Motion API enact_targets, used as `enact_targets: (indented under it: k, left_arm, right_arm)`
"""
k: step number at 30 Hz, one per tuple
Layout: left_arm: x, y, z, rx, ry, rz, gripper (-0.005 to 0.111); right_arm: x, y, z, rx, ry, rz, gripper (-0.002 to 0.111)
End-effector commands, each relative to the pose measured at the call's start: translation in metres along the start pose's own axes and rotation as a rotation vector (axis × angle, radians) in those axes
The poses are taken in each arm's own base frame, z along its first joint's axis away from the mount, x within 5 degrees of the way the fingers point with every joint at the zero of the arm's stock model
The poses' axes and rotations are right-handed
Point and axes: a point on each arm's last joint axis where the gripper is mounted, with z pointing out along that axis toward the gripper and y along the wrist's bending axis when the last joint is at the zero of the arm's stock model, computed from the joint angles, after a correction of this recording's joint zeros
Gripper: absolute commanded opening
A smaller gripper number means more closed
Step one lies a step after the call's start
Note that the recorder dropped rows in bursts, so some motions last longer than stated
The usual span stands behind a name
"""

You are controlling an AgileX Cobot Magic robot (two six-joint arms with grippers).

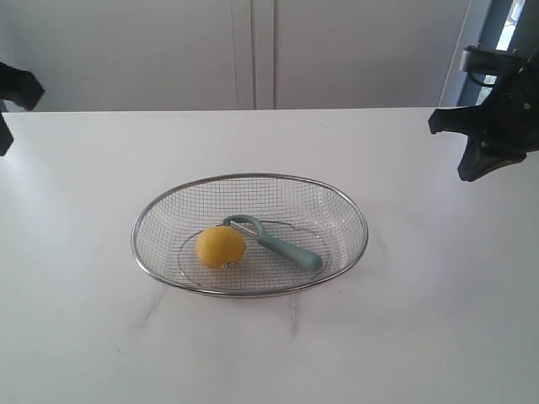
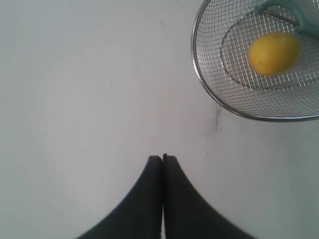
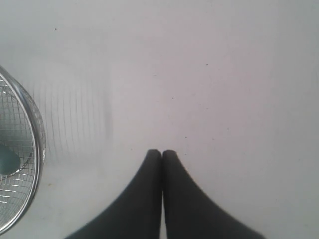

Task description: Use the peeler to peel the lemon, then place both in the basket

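1. At the left wrist, the left jaws are clenched. Their two black fingers (image 2: 149, 199) press tip to tip with nothing between them, over bare white tabletop (image 2: 75, 99).
2. At the right wrist, the right jaws are clenched and empty as well, with black fingers (image 3: 144, 199) meeting over the tabletop.
3. From the exterior camera, the left arm (image 1: 15, 88) is only a dark shape at the left edge. The right arm (image 1: 493, 126) hangs at the right edge. Both are well apart from everything else on the tabletop.
4. Between the arms, near the middle of the tabletop, stands a wide oval basket of fine silver wire mesh with a thick metal rim (image 1: 160, 227).
5. A small round yellow lemon (image 1: 221, 247) lies inside the basket on its mesh floor, toward the left arm's side.
6. A pale teal-green plastic peeler (image 1: 286, 248) lies in the basket too. Its curved loop head is right by the lemon, and whether they touch cannot be told. Its thick handle slants toward the right arm's side.
7. The right wrist camera catches only the basket's rim and a teal patch inside it.
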Motion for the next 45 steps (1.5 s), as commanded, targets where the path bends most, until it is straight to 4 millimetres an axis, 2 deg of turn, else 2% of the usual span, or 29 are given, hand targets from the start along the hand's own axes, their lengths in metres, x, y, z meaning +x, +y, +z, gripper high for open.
enact_targets:
  k: [1,11,17,38,45]
  left_arm:
    - [0.036,0.000,-0.020,0.011,0.042,-0.036,0.000]
    - [0.085,0.002,-0.046,0.001,-0.046,-0.031,0.000]
    - [0.104,0.003,-0.059,-0.002,-0.105,-0.029,0.000]
    - [0.109,0.005,-0.065,-0.030,-0.128,0.003,0.000]
    - [0.124,0.011,-0.083,-0.052,-0.245,-0.046,0.000]
  right_arm:
    - [0.000,-0.003,-0.005,0.003,-0.016,0.008,0.000]
    - [0.000,-0.003,-0.005,0.003,-0.016,0.008,0.000]
    - [0.000,-0.003,-0.005,0.003,-0.016,0.008,0.000]
    - [0.000,-0.003,-0.005,0.003,-0.016,0.008,0.000]
    - [0.000,-0.003,-0.005,0.003,-0.016,0.008,0.000]
